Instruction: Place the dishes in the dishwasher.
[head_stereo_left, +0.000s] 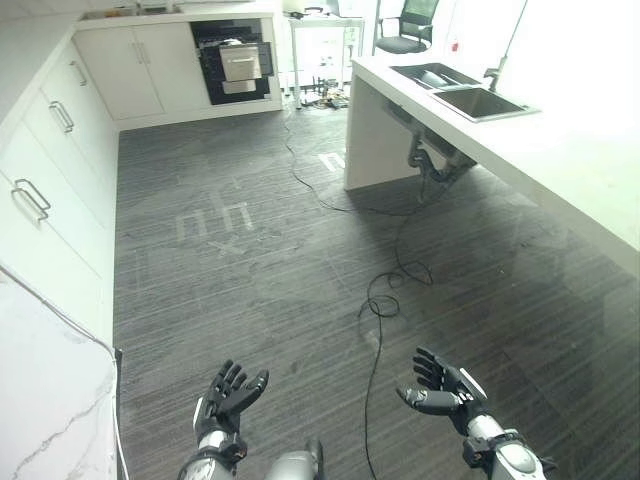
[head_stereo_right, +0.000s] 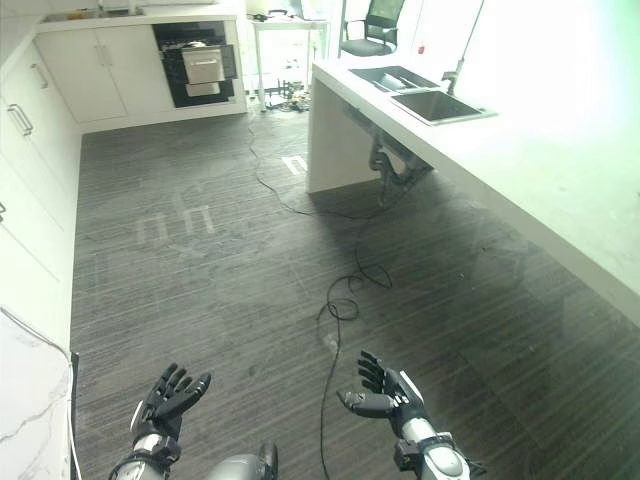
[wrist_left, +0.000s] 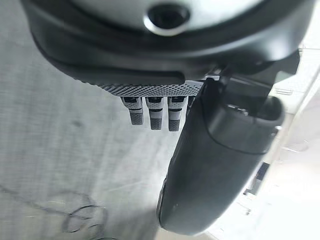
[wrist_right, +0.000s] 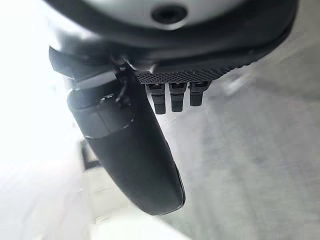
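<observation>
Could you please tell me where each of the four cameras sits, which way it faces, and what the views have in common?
Left eye view: on the head, looking down the dark floor toward the dishwasher; left hand and right hand open, empty.
Right eye view: a little beside it, same scene, with the sink in the counter.
Left wrist view: on the left wrist, along its fingers toward the floor.
Right wrist view: on the right wrist, along its fingers toward the floor.
Shared: both eye views show both hands, the floor and the dishwasher.

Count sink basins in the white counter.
2: nearer square steel basin by the tap, farther steel basin behind it, both in the white counter on the right.
</observation>
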